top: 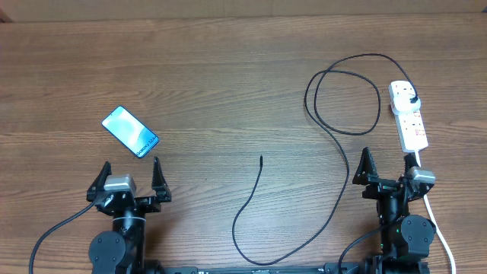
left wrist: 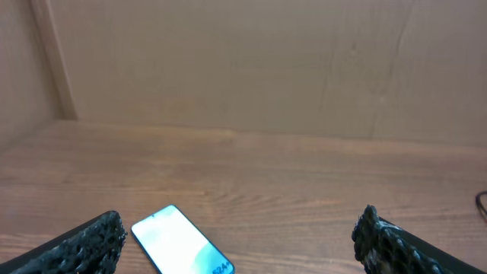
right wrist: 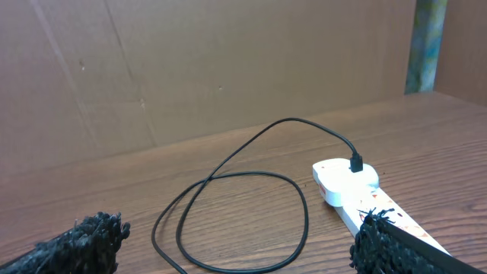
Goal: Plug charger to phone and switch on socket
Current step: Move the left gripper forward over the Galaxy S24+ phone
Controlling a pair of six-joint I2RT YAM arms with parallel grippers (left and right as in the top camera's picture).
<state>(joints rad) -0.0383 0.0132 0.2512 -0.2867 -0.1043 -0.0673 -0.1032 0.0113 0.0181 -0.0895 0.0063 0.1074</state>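
Charger (top: 348, 179): thin black cable, likely light and limp. Its plug sits in the far end of the socket (top: 409, 116), and its connector tip (top: 261, 159) lies loose on the surface (top: 228, 76) between socket and phone (top: 131, 132). Best pinched just behind the tip. Phone probably slick and needs bracing. Left claw (top: 130, 164) and right claw (top: 389, 154) both spread wide, empty.

I see the phone (top: 131, 132) screen-up and angled, just ahead of my left gripper (top: 131, 161), whose jaws are spread. The charger (top: 348, 176) is plugged into the far end of the socket (top: 409, 116). Its cable loops once, sweeps toward the near edge, and the tip lies loose mid-table (top: 228, 76). The right gripper (top: 388, 157) is spread at the socket's near end.
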